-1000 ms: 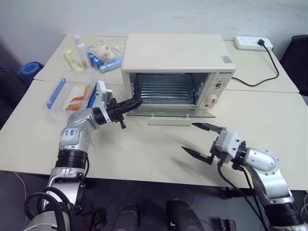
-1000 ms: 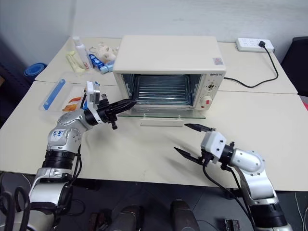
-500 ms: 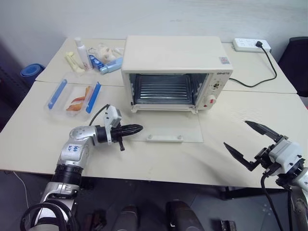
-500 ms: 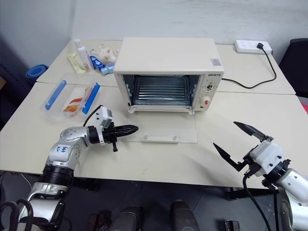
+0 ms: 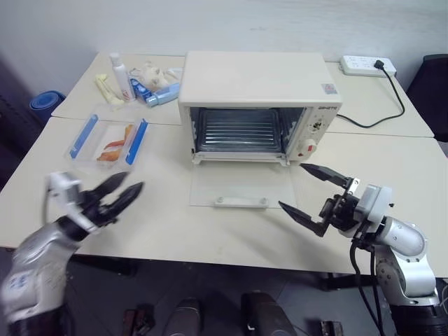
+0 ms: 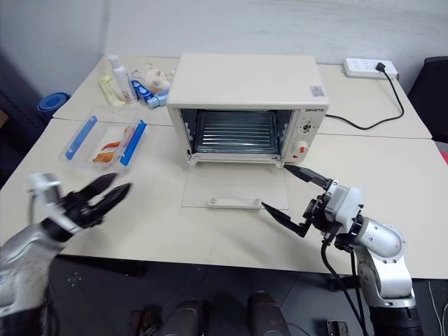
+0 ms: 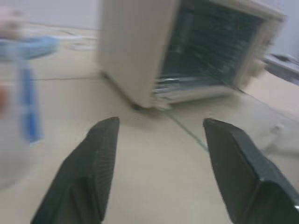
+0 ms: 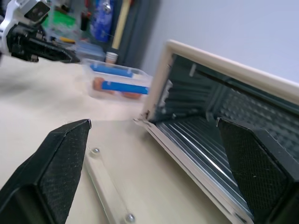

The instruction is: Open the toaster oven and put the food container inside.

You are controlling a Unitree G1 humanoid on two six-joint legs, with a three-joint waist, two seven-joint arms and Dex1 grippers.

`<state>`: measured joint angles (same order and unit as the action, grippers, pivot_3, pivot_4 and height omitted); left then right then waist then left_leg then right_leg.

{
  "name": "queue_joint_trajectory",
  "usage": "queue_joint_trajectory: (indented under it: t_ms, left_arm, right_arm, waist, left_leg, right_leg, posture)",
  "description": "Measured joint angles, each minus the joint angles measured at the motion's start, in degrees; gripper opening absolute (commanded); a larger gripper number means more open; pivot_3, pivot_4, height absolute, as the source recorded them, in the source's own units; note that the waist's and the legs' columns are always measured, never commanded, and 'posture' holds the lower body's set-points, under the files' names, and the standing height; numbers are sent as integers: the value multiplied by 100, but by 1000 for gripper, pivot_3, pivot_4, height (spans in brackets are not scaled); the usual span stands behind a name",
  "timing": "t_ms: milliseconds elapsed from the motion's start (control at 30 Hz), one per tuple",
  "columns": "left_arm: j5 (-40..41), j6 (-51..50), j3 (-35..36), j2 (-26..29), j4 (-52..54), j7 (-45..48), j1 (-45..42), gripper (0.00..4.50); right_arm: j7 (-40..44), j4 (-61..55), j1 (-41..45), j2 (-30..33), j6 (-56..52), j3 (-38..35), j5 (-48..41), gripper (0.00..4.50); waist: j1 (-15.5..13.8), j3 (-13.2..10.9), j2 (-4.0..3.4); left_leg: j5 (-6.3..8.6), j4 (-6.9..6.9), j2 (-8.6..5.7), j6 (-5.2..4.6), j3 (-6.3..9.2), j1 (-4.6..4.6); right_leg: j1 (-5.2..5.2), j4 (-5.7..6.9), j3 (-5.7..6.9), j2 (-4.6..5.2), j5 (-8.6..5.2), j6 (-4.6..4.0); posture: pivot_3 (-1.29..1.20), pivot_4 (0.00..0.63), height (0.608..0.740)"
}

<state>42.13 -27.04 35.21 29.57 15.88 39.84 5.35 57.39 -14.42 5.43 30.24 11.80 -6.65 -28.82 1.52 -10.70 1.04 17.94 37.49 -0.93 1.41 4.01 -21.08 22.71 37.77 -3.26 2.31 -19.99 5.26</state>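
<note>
- The left end effector [image 5: 115,197] hovers over the near left part of the surface [image 5: 161,231], its two black fingers spread apart and holding nothing.
- The right end effector [image 5: 313,193] hangs over the near right part of the surface, fingers wide apart and empty, just beside the near right corner of the glass door [image 5: 241,187].
- The glass door lies folded down flat on the surface in front of the toaster oven [image 5: 257,105], its bar handle [image 5: 240,201] at the near edge.
- The food container [image 5: 108,141] sits on the surface to the left of the toaster oven, beyond the left end effector and apart from it, with its blue clips along both long sides and orange food inside.
- The toaster oven stands open in the middle, its wire rack [image 5: 238,131] visible inside.
- Small bottles and tubes [image 5: 136,80] lie at the far left; a power strip [image 5: 368,65] lies at the far right.
</note>
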Motion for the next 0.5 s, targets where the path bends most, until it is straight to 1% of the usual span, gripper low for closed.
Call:
queue_joint_trajectory:
  t_ms: [67,200,267,333,367,433,500]
  left_arm:
    - [229,-258,518,-68,44,-362,547,4471]
    - [704,-1130,1289,-240,-79,-1691,953,4471]
    - [940,-1320,1398,-325,-44,-2057,909,4471]
    - [1404,-1580,1423,-356,134,-2593,623,4471]
    - [1509,-1626,1425,-344,197,-2700,531,4471]
    - [1994,-2029,1418,-77,201,-3367,0,4471]
    - [2460,-2463,1378,290,81,-4303,-768,4471]
  right_arm:
    - [138,52,154,-36,49,120,-12,4500]
    - [385,158,424,-147,40,438,-31,4500]
    - [486,188,509,-167,52,527,-29,4500]
    - [598,257,579,-167,57,629,-30,4500]
    - [613,279,604,-171,56,644,-30,4500]
    - [661,352,677,-169,36,645,-32,4500]
    - [716,374,729,-155,4,637,-37,4500]
  waist:
    - [0,0,0]
    - [-25,0,1]
    - [-60,1,2]
    - [-127,4,9]
    - [-137,5,10]
    - [-161,6,12]
    - [-161,6,13]
  left_leg:
    - [1,-1,-1,-2,0,2]
    - [1,-3,-2,-2,10,3]
    - [1,-2,-6,-2,11,4]
    - [2,-1,-7,-1,13,4]
    - [2,1,-7,0,14,3]
    - [3,4,-8,2,22,-1]
    - [3,3,-11,3,24,1]
  right_leg:
    - [-2,-2,1,0,0,0]
    - [-6,-3,8,1,0,0]
    - [-9,-3,9,6,0,0]
    - [-10,-3,12,6,0,0]
    - [-10,-4,13,6,0,0]
    - [-8,-2,20,6,0,0]
    - [-9,1,21,6,0,0]
  posture:
    - [0,150,740]
    - [0,150,740]
    - [0,150,740]
    - [0,150,740]
    - [0,150,740]
    - [0,150,740]
    - [0,150,740]
